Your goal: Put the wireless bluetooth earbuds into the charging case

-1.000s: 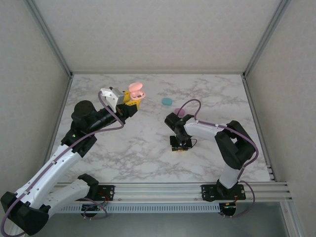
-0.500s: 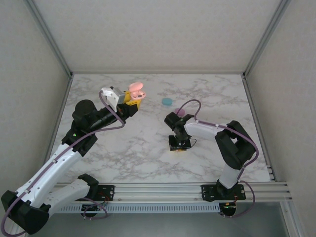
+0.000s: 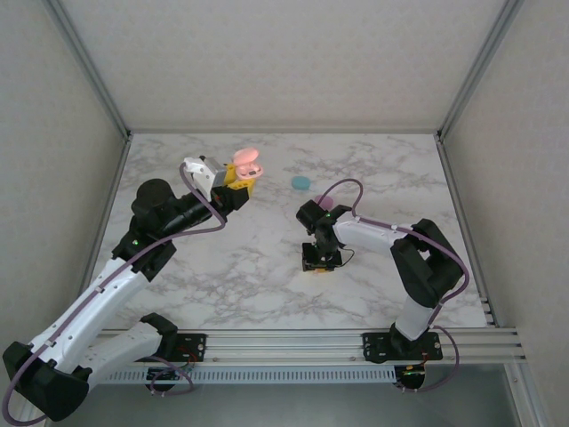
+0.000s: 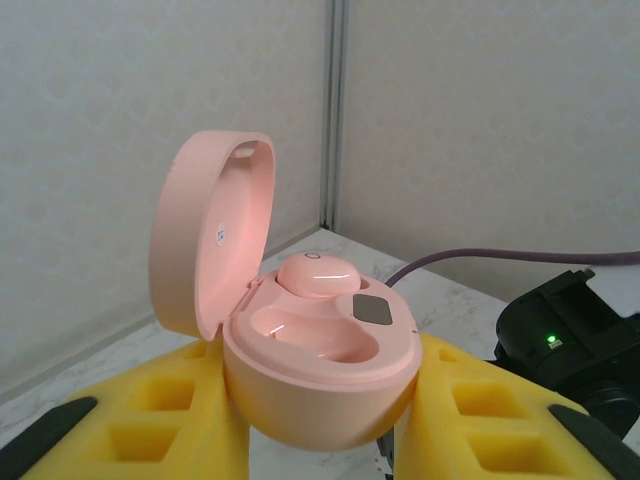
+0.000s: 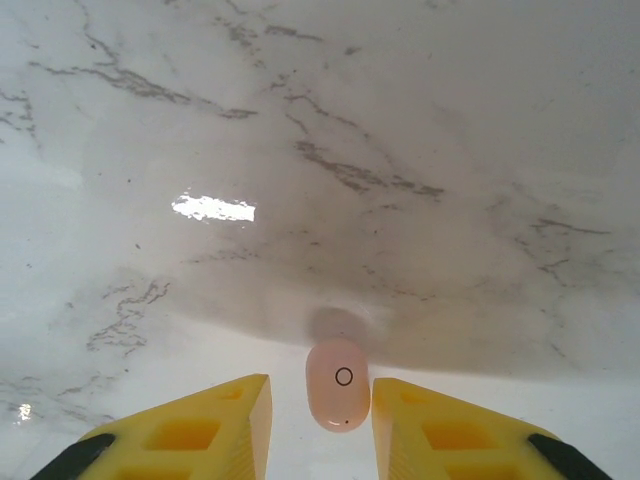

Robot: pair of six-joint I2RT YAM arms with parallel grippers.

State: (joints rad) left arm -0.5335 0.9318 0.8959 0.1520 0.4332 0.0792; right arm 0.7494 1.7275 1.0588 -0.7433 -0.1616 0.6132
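From where I stood, the left gripper (image 4: 320, 425) had its yellow foam fingers clamped on the rounded sides of a pink oval plastic charging case (image 4: 320, 385), held up off the far left of the white marble-patterned table (image 3: 222, 267). Its lid (image 4: 205, 240) was swung open. One pink pebble-shaped earbud (image 4: 316, 275) sat in the far socket, and the near socket (image 4: 300, 335) was empty. Over to the right and nearer, the right gripper (image 5: 320, 405) pointed down at the table. Its fingers stood apart and clamped on nothing, straddling a second pink earbud (image 5: 338, 383) that looked to be lying on the marble. The bud sat closer to the right finger, with a clear gap on the left. A teal oval case (image 3: 301, 182) and a purple oval case (image 3: 325, 203) lay farther back, out of the way. The pick looked chancy to me. Closing off-centre on such a small, smooth, rounded thing could squirt it out sideways across the slick marble. Later, pressing it into a case gripped only by its curved flanks might twist the case in the foam. A bud arriving turned the wrong way for the socket could also jam or nudge its seated twin.
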